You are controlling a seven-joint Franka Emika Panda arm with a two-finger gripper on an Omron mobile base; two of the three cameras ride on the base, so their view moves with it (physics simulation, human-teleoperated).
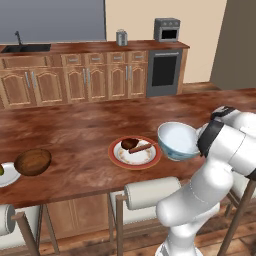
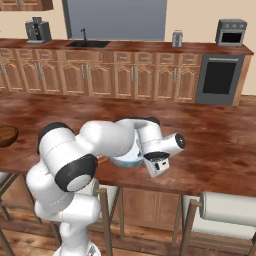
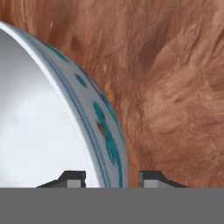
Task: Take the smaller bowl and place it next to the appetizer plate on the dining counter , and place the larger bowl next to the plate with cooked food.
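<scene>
Claw (image 3: 111,177) grips the larger bowl (image 1: 177,140) by its rim, beside the plate with cooked food (image 1: 135,152), unreleased. Smaller bowl (image 1: 33,161) already sits by the appetizer plate (image 1: 7,175).

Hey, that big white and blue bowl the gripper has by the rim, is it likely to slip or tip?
The larger bowl looks glazed and rigid, so probably slippery and breakable. The gripper pinches only its thin rim wall, one finger inside, one outside, so it may swing or twist. It already hangs tilted beside the plate with cooked food, suggesting an off-centre load.
</scene>
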